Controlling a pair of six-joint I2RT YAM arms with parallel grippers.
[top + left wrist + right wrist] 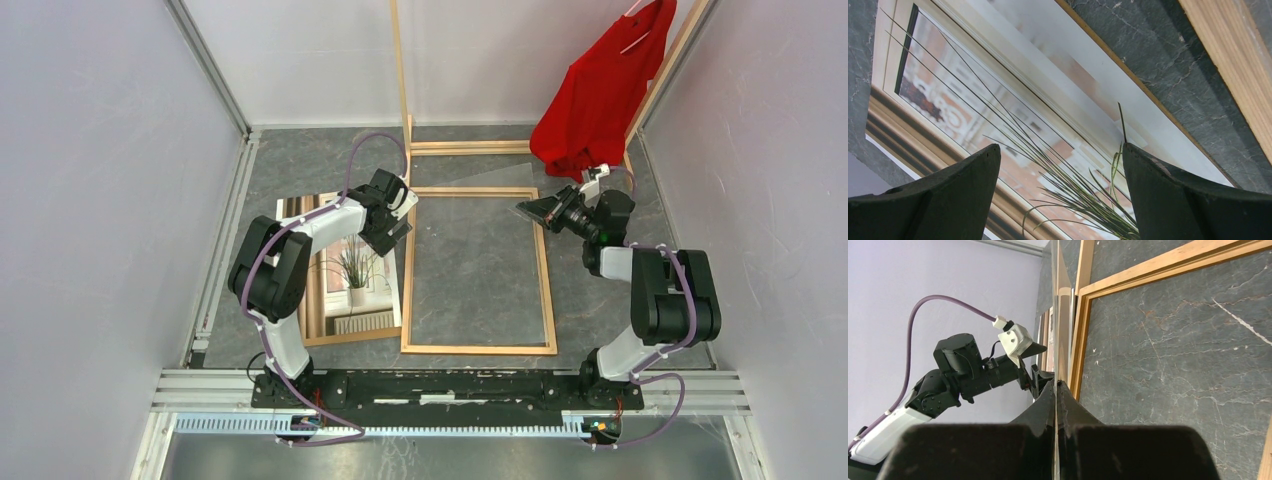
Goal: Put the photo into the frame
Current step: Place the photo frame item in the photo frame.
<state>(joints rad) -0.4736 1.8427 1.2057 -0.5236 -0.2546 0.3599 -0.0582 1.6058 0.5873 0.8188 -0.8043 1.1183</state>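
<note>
The photo (350,275), a print of a window with a spiky plant, lies face up left of the frame; it fills the left wrist view (998,90). The frame (548,290) of thin orange-brown strips lies flat mid-table, with grey table showing inside it; one strip shows in the left wrist view (1233,65) and in the right wrist view (1158,265). My left gripper (393,230) is open and empty just above the photo's far right part (1060,150). My right gripper (525,210) is shut on a thin clear sheet (1063,315), seen edge-on and tilted up over the frame's far right corner.
A brown backing panel (350,337) lies under the photo, its edge showing in the left wrist view (1148,95). A pale wooden rack (470,148) stands at the back with a red shirt (600,90) hanging close behind my right gripper. Walls close in both sides.
</note>
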